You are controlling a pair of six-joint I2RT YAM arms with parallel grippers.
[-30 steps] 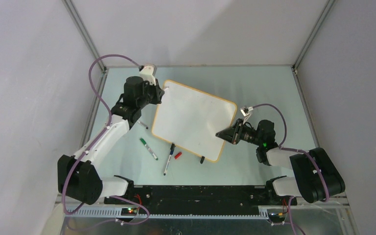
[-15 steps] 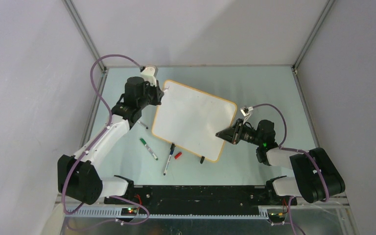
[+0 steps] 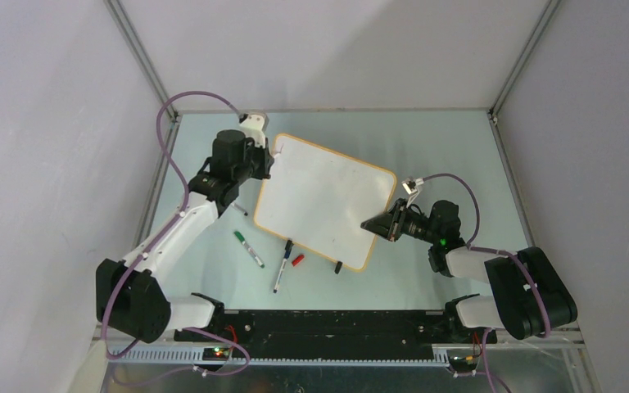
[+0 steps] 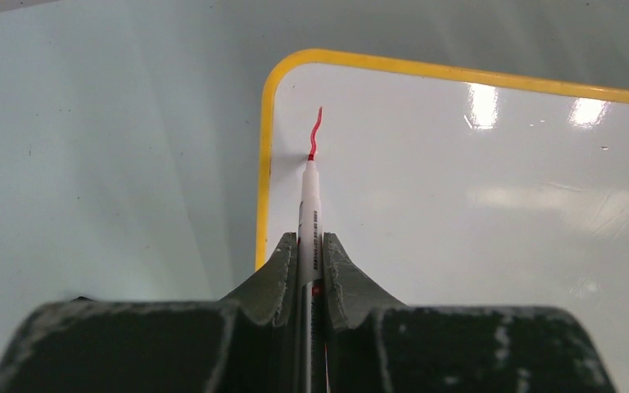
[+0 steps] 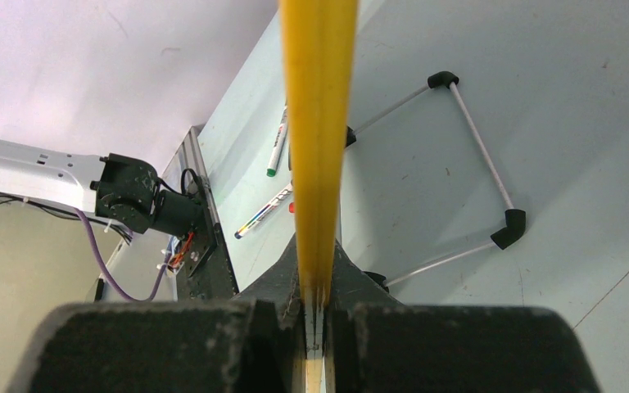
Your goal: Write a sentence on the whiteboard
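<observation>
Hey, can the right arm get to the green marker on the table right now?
Probably not: the right gripper is shut on the edge of the whiteboard, which sits between it and the green marker.

A pale blue-green tabletop sits boxed in by plain off-white walls on three sides, with thin aluminium struts rising from the back corners. The light is soft and even. A black strip lines the near edge, ahead of what looks like a slotted cable duct
</observation>
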